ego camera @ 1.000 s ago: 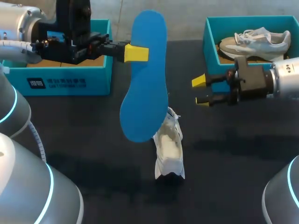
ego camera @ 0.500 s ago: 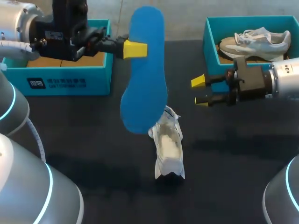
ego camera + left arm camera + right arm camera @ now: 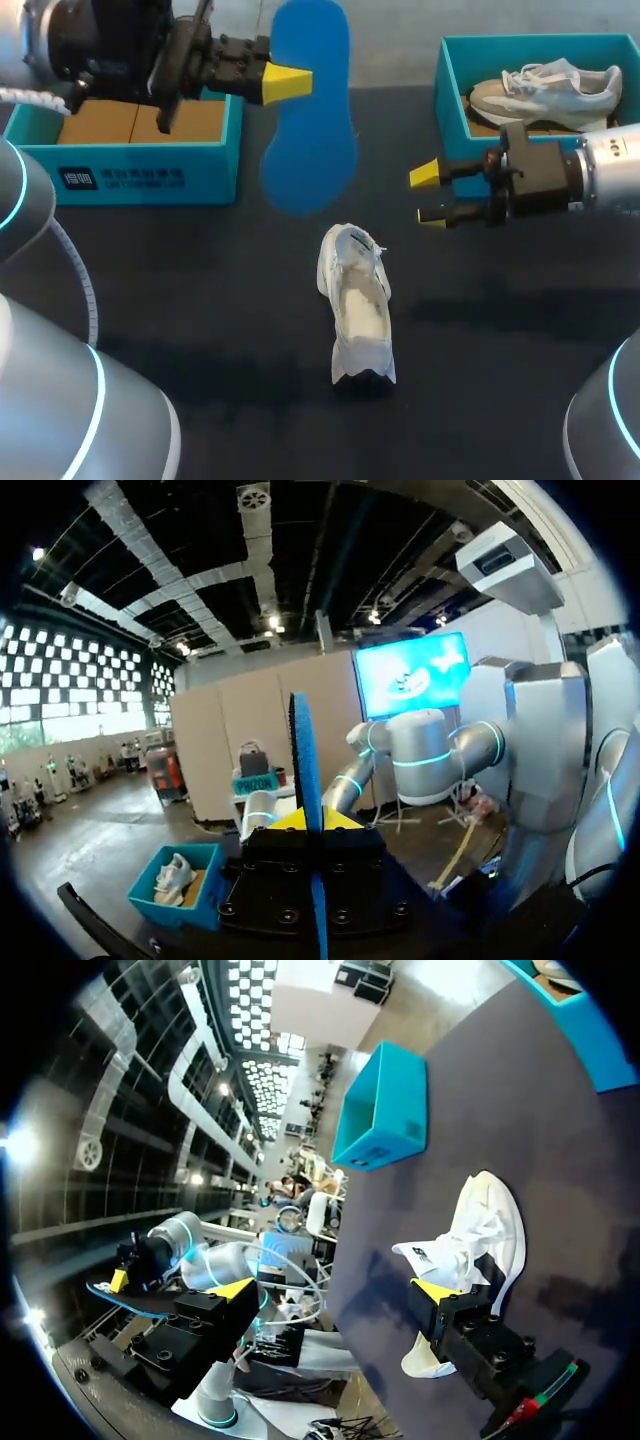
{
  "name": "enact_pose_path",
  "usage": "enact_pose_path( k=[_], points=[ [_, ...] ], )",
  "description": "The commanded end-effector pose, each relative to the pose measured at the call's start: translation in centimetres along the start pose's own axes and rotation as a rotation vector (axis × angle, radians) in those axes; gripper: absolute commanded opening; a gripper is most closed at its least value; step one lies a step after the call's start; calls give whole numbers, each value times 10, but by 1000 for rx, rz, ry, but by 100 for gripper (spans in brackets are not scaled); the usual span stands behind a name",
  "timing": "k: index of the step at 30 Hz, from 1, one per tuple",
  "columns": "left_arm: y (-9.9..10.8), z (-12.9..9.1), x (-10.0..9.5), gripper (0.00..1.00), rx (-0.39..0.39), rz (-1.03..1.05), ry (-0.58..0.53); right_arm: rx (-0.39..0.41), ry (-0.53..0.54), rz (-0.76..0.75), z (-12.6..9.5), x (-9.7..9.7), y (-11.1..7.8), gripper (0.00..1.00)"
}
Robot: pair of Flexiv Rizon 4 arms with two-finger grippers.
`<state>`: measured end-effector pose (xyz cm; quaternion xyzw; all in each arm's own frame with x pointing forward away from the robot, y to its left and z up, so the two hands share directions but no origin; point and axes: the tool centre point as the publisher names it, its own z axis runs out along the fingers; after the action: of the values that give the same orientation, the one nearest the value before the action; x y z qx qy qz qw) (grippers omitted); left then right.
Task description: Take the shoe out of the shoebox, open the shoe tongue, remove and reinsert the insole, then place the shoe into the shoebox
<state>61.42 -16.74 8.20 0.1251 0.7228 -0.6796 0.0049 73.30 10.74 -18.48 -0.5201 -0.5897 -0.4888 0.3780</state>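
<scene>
Over the table (image 3: 200,300), left gripper (image 3: 285,83) pinches insole (image 3: 310,150); right gripper (image 3: 430,196) gapes wide.

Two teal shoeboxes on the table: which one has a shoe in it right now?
The right-hand shoebox, beyond the right gripper: a grey shoe lies inside. The left-hand shoebox shows only its bare brown floor.

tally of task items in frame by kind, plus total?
Shoeboxes: 2, left teal cardboard shoebox and right teal cardboard shoebox
Shoes: 2, white mesh shoe out on the table surface, grey-and-white sneaker inside the right shoebox
Insoles: 1, blue foam insole, held in the left claw
Total: 5
</scene>
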Motion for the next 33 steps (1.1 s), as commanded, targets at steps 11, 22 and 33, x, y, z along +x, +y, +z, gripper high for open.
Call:
enact_pose_path(
  k=[11, 22, 33],
  points=[
    [2, -2, 4, 0, -4, 464, -87, -2, -1, 0, 1, 0, 0, 100],
    [9, -1, 2, 0, -19, 520, -99, -2, -1, 0, 1, 0, 0, 100],
    [44, 0, -18, 0, 71, 899, -22, -2, -1, 0, 1, 0, 0, 100]
  ],
)
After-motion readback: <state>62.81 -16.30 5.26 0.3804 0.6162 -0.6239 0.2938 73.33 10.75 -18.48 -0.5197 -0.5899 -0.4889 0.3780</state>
